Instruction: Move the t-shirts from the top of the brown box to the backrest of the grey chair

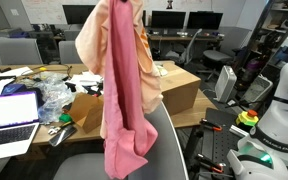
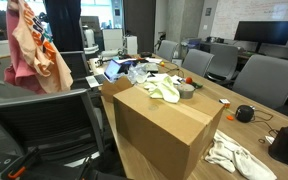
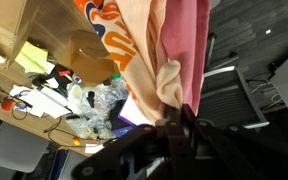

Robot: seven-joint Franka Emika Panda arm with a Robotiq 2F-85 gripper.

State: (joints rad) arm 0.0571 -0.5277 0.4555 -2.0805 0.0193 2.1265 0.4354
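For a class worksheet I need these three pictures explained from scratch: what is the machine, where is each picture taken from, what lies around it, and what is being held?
This is a single robot arm, steered remotely by a person. Two pictures come from cameras standing in the room. The third comes from a camera on the arm's wrist, looking along its dark two-fingered gripper. That gripper is closed on a bunch of pink and peach cloth t-shirts, which hang above the grey padded office chair. In an exterior view, the brown cardboard box has a pale crumpled cloth lying on top. An open laptop sits on the desk nearby, among other clutter.
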